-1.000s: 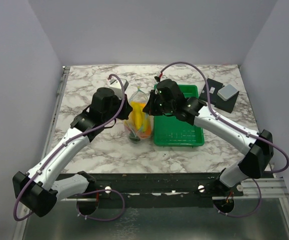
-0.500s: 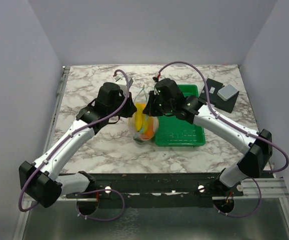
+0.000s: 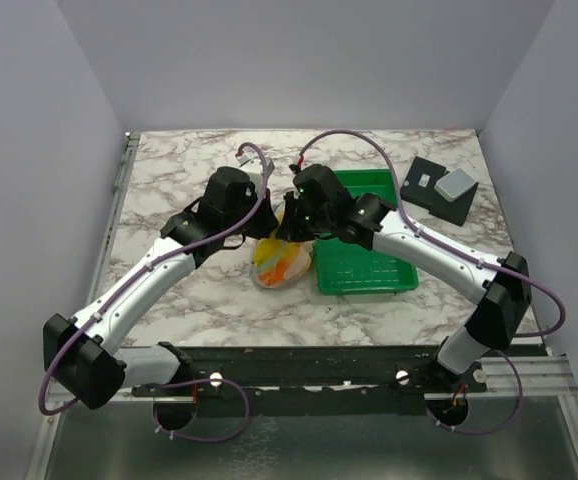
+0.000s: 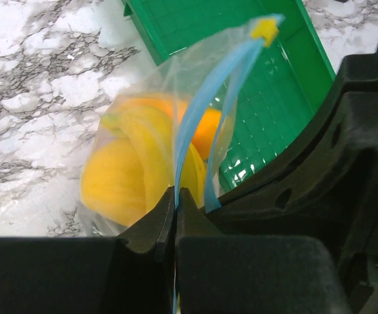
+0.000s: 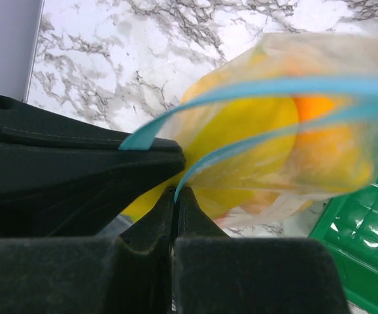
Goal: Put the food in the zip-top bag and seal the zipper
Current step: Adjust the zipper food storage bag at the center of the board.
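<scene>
- Just left of the green tray [image 3: 364, 268], the zip-top bag [image 3: 282, 260] sags on the marbled tabletop [image 3: 184, 165], its mouth lifted toward the 2 grippers.
- Loading looks done, as a judgement: orange-yellow fruits [image 4: 133, 173] bulge inside the film, and no fruit shows outside the bag.
- Sealing is what remains. The zipper [image 4: 199, 111] shows as 2 light blue tracks bowed apart, so the mouth is not yet closed.
- Left gripper [image 4: 176, 204]: jaws pressed together on one blue track at the end of the mouth away from the yellow tab.
- Right gripper [image 5: 174, 195]: jaws likewise clamped on a blue track, while the other track arcs free above them.
- Bag film is thin, clear and floppy, creasing over its load; the tracks are narrow, ribbon-like and flexible, ending in a small yellow tab [image 4: 265, 28].
- Fruits are smooth, rounded and glossy plastic.
- Tray is rigid green plastic with a gridded floor and raised rim.
</scene>
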Robot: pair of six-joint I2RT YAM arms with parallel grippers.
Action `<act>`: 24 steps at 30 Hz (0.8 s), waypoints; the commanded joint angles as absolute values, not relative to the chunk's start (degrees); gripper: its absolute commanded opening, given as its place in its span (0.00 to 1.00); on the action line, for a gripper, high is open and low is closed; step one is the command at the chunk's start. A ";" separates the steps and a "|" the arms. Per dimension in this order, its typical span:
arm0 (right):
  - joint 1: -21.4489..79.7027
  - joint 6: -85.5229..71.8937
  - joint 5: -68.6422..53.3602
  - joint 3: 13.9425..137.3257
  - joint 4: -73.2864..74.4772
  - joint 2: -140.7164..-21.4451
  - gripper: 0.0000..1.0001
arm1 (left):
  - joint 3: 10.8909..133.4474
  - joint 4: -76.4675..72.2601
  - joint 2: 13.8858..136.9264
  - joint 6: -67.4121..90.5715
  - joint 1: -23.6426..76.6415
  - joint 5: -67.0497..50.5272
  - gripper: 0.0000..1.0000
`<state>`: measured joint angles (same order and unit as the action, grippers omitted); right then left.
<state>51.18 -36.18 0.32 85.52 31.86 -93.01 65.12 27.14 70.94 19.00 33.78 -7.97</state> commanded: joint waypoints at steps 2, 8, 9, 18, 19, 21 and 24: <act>53.74 -37.87 -2.99 90.02 25.72 -95.10 0.01 | 65.84 27.64 71.59 20.98 38.16 -14.82 0.00; 54.05 -37.80 -1.67 91.04 25.28 -95.79 0.01 | 64.61 27.68 71.33 21.29 40.12 -14.39 0.00; 54.05 -37.75 -1.45 91.17 25.45 -95.88 0.01 | 64.41 27.69 71.29 21.08 40.16 -14.19 0.00; 54.05 -38.32 1.24 88.16 24.34 -92.26 0.01 | 65.78 30.38 70.00 18.54 40.19 -10.14 0.00; 54.05 -38.40 1.79 87.84 24.47 -91.59 0.01 | 66.44 31.21 69.91 18.08 40.13 -9.59 0.00; 54.05 -38.49 2.33 87.51 24.78 -90.50 0.01 | 67.78 32.82 69.51 17.38 40.19 -8.35 0.00; 54.05 -38.75 3.01 86.85 24.95 -88.52 0.01 | 69.47 34.81 68.76 16.53 40.16 -7.56 0.00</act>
<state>53.58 -37.30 0.45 86.63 35.59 -93.34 66.39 29.56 70.61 17.08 38.09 -4.64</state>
